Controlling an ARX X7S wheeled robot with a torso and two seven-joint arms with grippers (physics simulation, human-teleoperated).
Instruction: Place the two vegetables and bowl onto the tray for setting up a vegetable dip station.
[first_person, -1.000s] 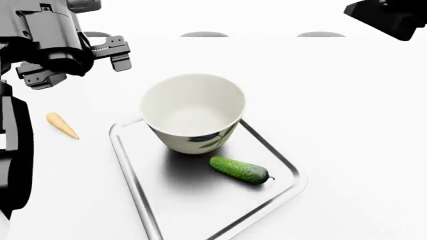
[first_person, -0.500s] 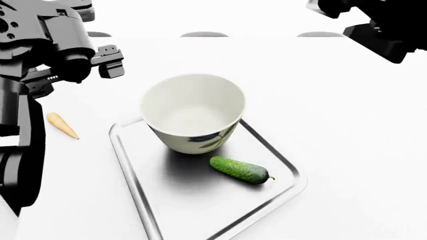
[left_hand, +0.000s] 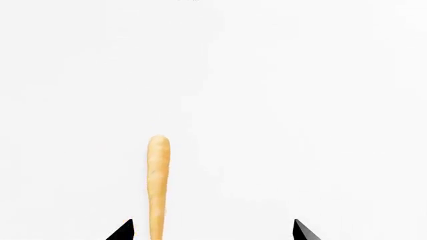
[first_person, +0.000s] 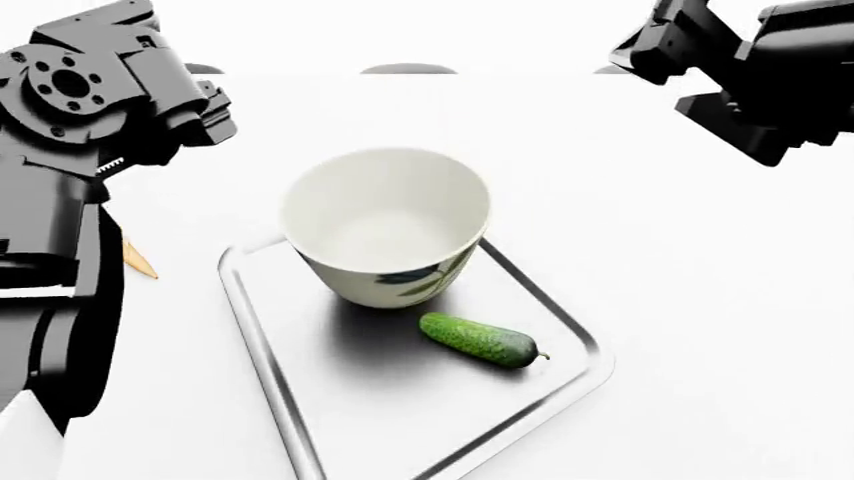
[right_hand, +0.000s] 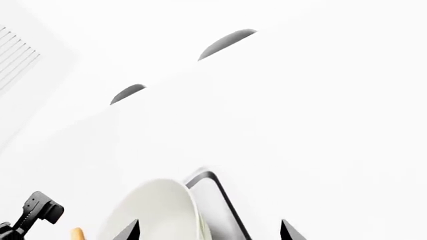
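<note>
The cream-white bowl (first_person: 384, 225) stands upright at the far end of the silver tray (first_person: 254, 330). The dark-green cucumber (first_person: 481, 340) lies on the tray just in front of it. The orange carrot (left_hand: 158, 185) lies on the white table left of the tray; in the head view only its tip (first_person: 139, 260) shows beside my left arm (first_person: 80, 120). My left gripper (left_hand: 213, 232) hangs open above the carrot, which sits close to one fingertip. My right gripper (right_hand: 209, 232) is open and empty, raised beyond the bowl (right_hand: 153, 210) and the tray rim (right_hand: 223, 197).
Grey half-round shapes (first_person: 407, 69) line the table's far edge. My right arm (first_person: 761, 70) fills the top right of the head view. A slatted vent (right_hand: 17, 55) shows past the table in the right wrist view.
My left arm has swung down and toward the carrot, now covering most of it in the head view. The right arm has come further into view from the top right. Bowl and cucumber have not moved.
</note>
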